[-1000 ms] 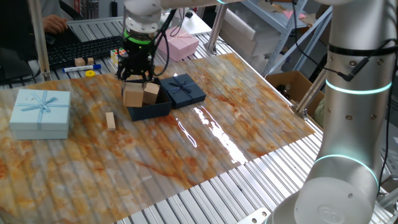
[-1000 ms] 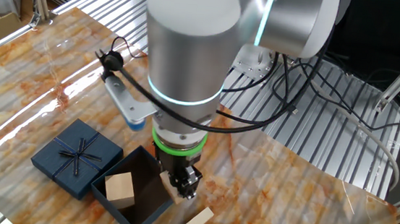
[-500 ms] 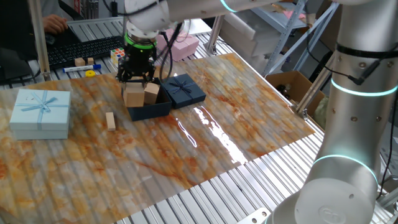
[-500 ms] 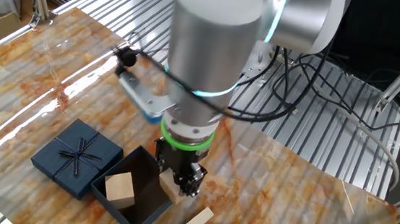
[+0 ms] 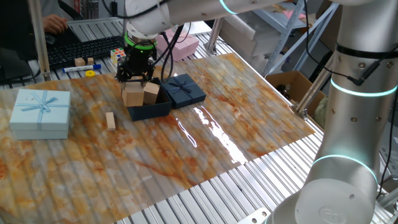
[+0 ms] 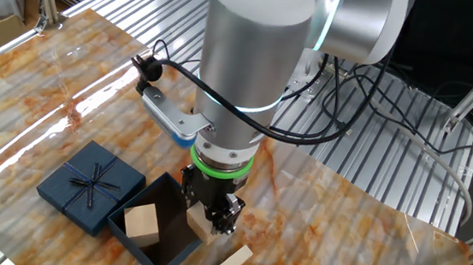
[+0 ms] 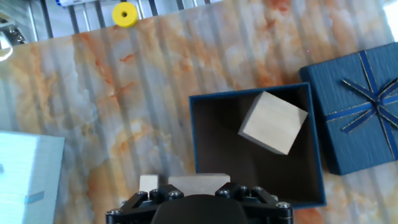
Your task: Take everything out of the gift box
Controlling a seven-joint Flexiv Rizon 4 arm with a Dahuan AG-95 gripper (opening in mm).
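The navy gift box stands open, and its bowed lid lies beside it. My gripper is shut on a pale wooden block at the box's left rim. From the other side this held block hangs under the fingers, over the box wall. A second wooden block lies tilted inside the box. A thin wooden slab rests on the table outside the box. In the hand view only the top of the held block shows.
A light blue ribboned box sits at the table's left. A pink box, a puzzle cube, a yellow disc and small blocks lie beyond the mat's far edge. The arm's column towers over the gift box.
The arm's upper links have shifted only slightly. The gripper, still shut on the wooden block, has barely shifted at the box's rim.
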